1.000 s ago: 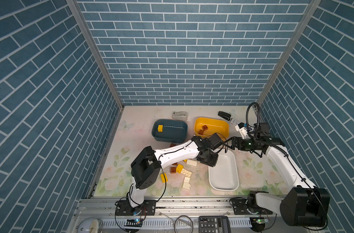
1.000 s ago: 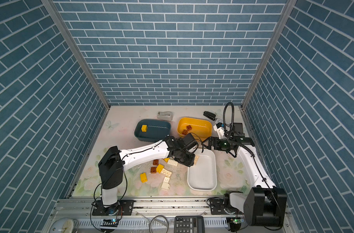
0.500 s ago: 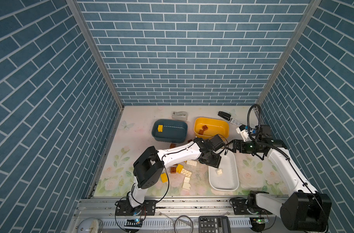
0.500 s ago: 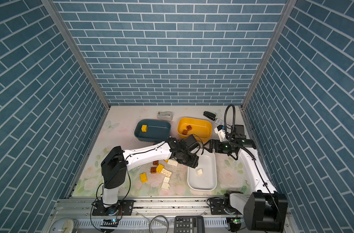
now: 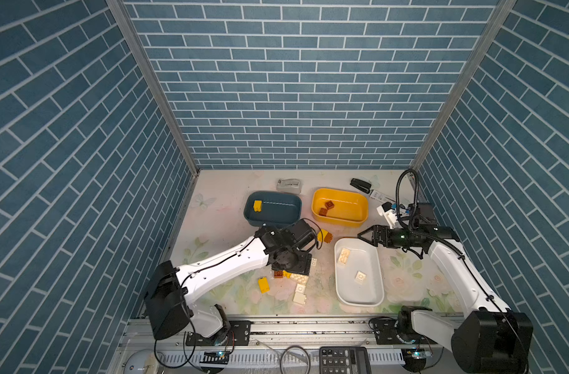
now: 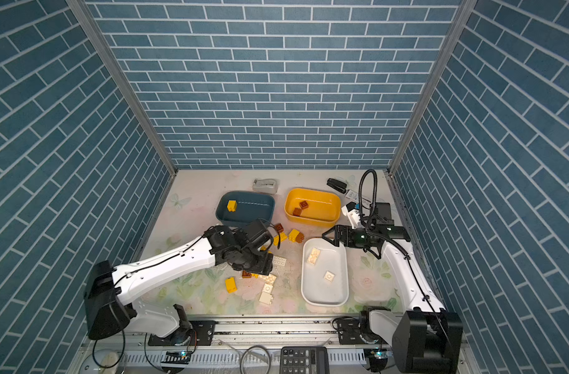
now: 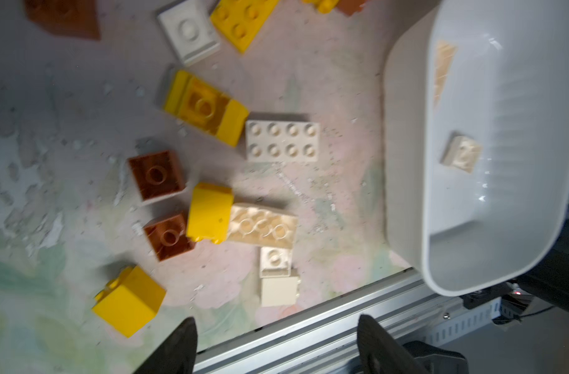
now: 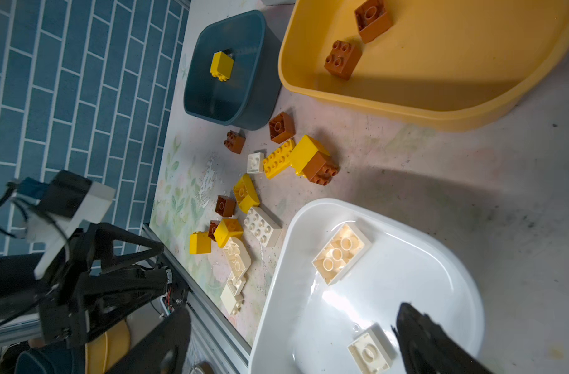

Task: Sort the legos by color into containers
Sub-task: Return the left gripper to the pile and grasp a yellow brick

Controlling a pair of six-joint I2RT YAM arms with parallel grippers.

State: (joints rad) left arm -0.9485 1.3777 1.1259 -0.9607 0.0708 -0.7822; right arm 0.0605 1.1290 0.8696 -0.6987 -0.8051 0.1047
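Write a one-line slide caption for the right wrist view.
Open right tool at white tub with two cream bricks; unsorted bricks lie beside the blue tub and yellow tub.

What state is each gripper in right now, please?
Left gripper: open, holding nothing.
Right gripper: open, holding nothing.

Brick clutter just beside white tub
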